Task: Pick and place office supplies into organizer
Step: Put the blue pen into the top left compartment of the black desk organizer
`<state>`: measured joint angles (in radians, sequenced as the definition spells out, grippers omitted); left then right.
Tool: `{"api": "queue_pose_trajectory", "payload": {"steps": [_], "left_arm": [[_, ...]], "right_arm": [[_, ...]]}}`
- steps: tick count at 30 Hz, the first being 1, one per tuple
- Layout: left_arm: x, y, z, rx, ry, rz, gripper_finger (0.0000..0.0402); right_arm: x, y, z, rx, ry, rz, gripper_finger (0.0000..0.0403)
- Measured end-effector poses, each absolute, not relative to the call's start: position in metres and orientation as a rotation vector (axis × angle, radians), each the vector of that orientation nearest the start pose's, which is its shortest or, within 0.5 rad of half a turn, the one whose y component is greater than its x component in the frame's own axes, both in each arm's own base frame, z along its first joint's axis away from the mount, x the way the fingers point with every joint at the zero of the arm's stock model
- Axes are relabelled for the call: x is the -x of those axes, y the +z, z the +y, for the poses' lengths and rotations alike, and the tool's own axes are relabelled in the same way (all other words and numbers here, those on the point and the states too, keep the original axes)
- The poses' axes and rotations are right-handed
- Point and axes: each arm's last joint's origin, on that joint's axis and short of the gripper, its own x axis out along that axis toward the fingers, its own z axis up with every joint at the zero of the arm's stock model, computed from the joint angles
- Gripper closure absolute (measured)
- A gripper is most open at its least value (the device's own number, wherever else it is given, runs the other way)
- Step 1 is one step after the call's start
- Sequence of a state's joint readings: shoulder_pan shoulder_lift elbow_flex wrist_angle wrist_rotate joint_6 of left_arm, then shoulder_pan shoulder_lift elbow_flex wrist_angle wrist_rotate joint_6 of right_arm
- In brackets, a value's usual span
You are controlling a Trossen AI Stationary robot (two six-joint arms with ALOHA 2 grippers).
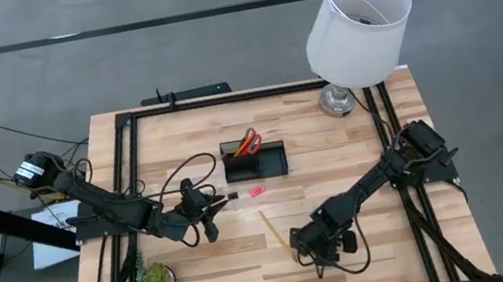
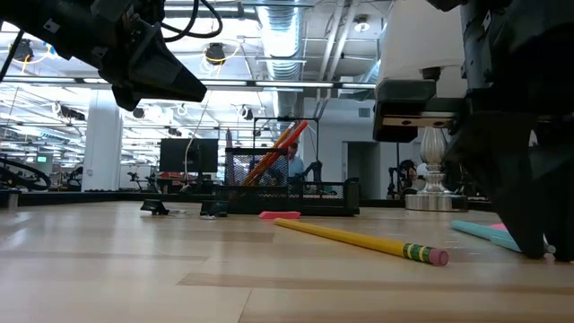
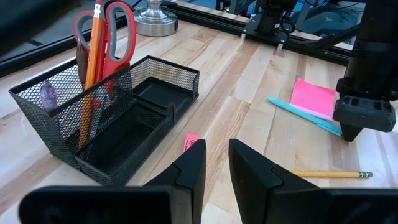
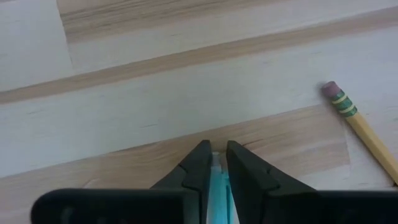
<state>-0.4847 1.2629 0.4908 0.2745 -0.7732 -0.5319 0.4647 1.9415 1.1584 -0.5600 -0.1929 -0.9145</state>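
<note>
The right gripper (image 4: 213, 163) is down at the pale wooden slatted surface (image 1: 355, 155), its two dark fingers nearly closed around a thin teal pen (image 4: 217, 186) that runs lengthwise between them. Just beside it lies a yellow pencil with a pink eraser (image 1: 273, 229), its long axis slanting away from the gripper toward the black wire-mesh organizer (image 1: 256, 162). A square bright-pink sticky pad (image 3: 313, 98) lies flat under the teal pen. The left gripper (image 3: 216, 163) hovers near a small pink eraser (image 1: 257, 192), fingers slightly parted and empty. In the organizer's taller compartment, red-handled scissors (image 3: 110, 28) and an orange pencil (image 3: 93, 56) stand upright. A white-shaded lamp (image 1: 355, 23) stands at the surface's far corner; beyond is a ceiling-lit workshop.
</note>
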Motion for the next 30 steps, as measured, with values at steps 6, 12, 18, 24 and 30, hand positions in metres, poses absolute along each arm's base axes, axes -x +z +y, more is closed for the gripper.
{"api": "queue_pose_trajectory", "payload": {"steps": [6,12,18,24,30], "left_arm": [[-0.2175,0.1849,-0.0916,0.227,0.379,0.315,0.034],[-0.2175,0.1849,-0.0916,0.227,0.379,0.315,0.034],[-0.2174,0.1849,-0.0916,0.227,0.378,0.315,0.034],[-0.2174,0.1849,-0.0916,0.232,0.379,0.314,0.034],[-0.2175,0.1849,-0.0916,0.237,0.38,0.313,0.034]], "right_arm": [[-0.315,0.125,0.1583,0.912,1.136,1.027,0.0354],[-0.3155,0.1248,0.1556,0.915,1.126,1.039,0.0354],[-0.3151,0.1248,0.1552,0.916,1.125,1.045,0.0355],[-0.315,0.1247,0.1552,0.916,1.126,1.043,0.0387],[-0.3187,0.1252,0.1545,0.847,1.112,1.018,0.0394]]}}
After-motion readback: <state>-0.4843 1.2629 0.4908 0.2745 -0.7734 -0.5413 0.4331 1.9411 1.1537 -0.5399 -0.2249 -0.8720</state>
